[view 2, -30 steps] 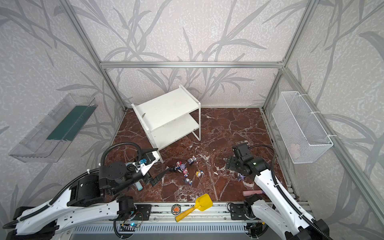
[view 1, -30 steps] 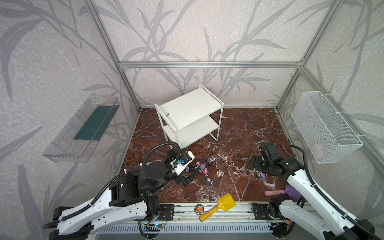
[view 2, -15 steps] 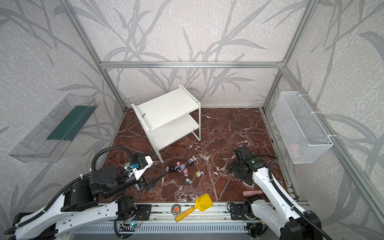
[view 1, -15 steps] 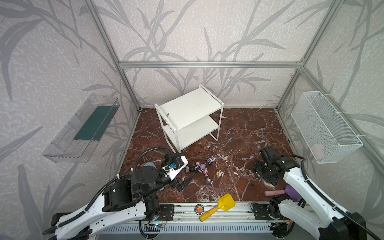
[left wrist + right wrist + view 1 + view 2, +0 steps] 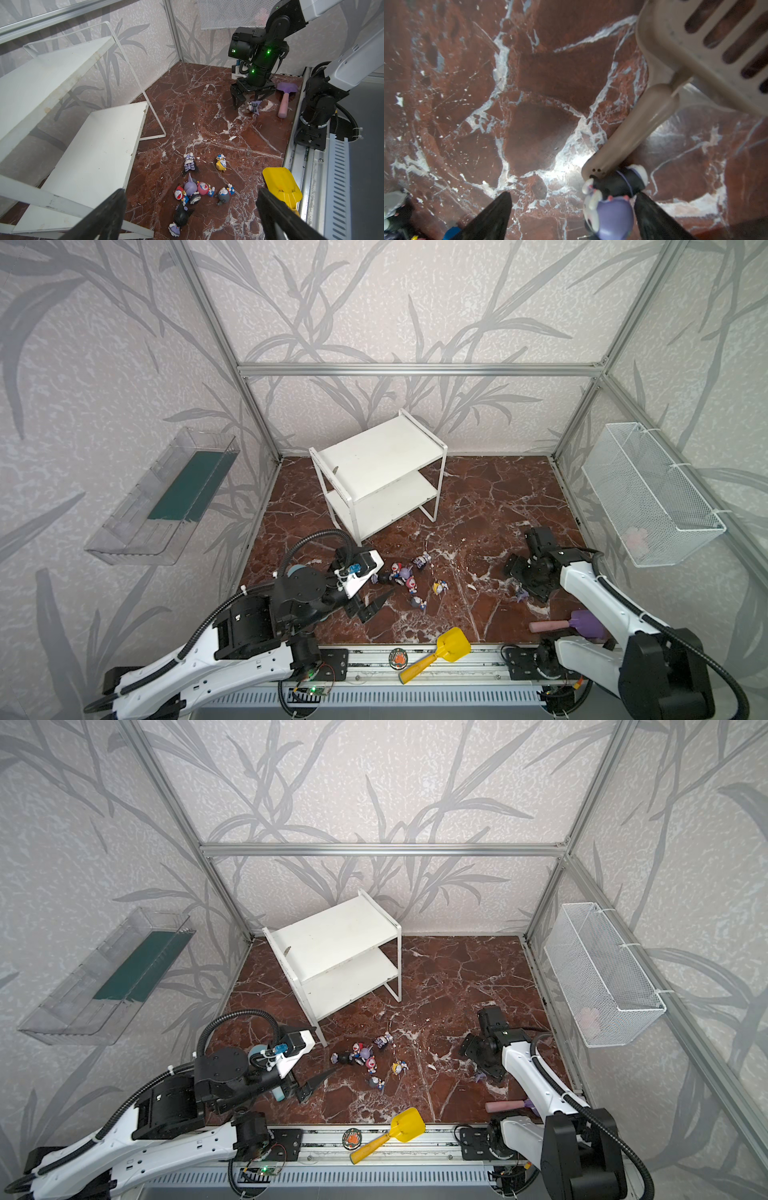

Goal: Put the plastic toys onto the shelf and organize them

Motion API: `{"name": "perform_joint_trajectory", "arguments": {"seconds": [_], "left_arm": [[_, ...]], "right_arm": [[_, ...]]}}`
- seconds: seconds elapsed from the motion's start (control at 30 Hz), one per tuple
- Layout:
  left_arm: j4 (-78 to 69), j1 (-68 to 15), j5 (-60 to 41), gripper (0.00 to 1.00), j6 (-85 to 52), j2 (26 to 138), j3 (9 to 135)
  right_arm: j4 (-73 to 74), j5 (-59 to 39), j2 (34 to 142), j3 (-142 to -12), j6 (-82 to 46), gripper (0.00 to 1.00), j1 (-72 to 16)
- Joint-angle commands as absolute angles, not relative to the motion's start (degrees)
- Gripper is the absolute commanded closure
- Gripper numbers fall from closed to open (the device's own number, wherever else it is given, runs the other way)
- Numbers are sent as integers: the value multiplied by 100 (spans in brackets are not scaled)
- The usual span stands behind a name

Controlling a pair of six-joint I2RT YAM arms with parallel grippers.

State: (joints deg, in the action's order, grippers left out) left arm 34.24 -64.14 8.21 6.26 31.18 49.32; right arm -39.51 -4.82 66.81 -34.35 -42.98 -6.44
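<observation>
Leaf-patterned walls (image 5: 415, 302), seemingly marble floor (image 5: 498, 497)

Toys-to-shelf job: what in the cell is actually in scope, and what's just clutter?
In scope:
- figurine cluster, mid-floor
- lone purple figurine, right side of the floor
- white two-tier shelf

Just lying about:
- yellow scoop, at the front rail
- purple scoop with a pink handle
- clear wall tray
- wire basket
</observation>
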Motion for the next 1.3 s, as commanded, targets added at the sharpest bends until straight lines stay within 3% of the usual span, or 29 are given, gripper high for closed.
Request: {"name": "perform_joint_trajectory", "arguments": {"seconds": [0.0,0.27,0.4,0.53,0.93,1.27], "left_arm": [[3370,-6324,668,1,519,3155,4949],[3313,-6162,530,1,515,3247,4942],[3261,-6069,442,1,523,3304,4940],[3226,-6004,405,1,531,3329,4947],[3050,-5649,48,1,494,3519,4952],[2948,-5415,-121,1,458,3554,4922]], "right_arm": [[-3697,-616,6996,-3653,-3871,7,-598],[-2941,-1549,8278,-4389,-3011,10,-833],[-3324,-1081,8939,-5497,-2308,10,-1787],[-3716,-822,9368,-6117,-1992,11,-2133],[-3395,-276,8500,-5219,-1973,18,-2276],[-1685,-1692,9034,-5056,-2928,33,-2241]]}}
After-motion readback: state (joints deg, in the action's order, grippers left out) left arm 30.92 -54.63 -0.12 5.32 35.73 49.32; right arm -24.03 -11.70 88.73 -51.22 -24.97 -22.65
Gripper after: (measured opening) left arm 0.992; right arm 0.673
